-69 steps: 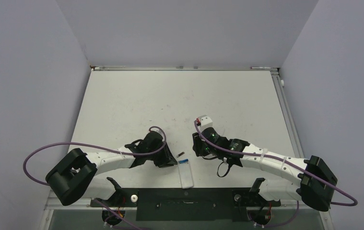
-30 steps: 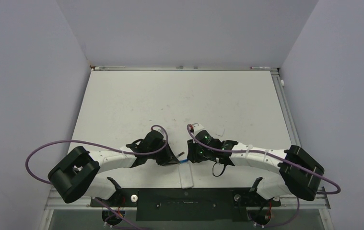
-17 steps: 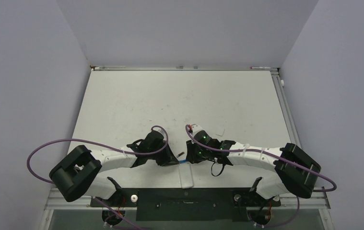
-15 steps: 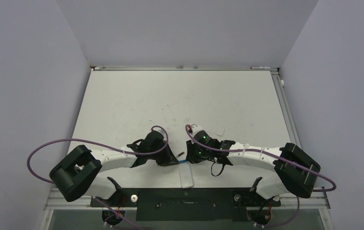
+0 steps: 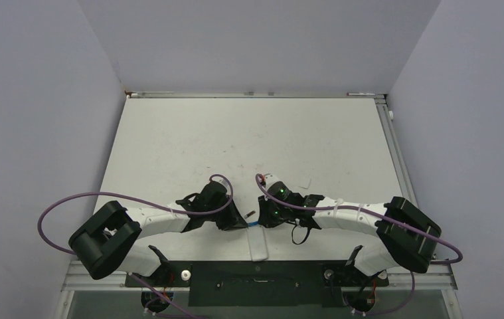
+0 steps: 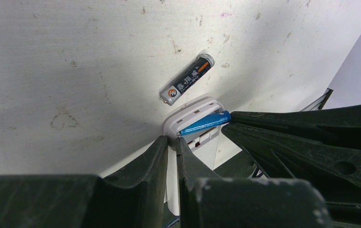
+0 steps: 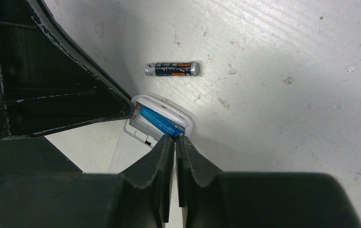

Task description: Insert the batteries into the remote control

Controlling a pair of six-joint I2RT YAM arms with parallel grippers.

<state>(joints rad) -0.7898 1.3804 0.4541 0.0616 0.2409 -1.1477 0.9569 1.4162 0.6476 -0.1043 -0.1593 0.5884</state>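
The blue battery point(image 6: 204, 123), askew in the open bay of the remote control point(image 6: 183, 114) at the desk's point(image 5: 249, 139) near edge, is pressed by the closed, empty right gripper point(image 7: 174, 141). The left gripper point(image 6: 172, 141) appears clamped on the remote's rim. The dark battery point(image 6: 187, 79), loose just beyond, is likely next. Scuffed white desk, bare grey walls point(image 5: 255, 40).

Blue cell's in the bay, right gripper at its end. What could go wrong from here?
1. The blue battery looks unseated in the remote control's open bay; pressed by the shut right gripper, it may pop out.
2. The left gripper seems to touch only the remote control's edge, so it could slide.
3. The black battery lies loose beside it and may get knocked away.
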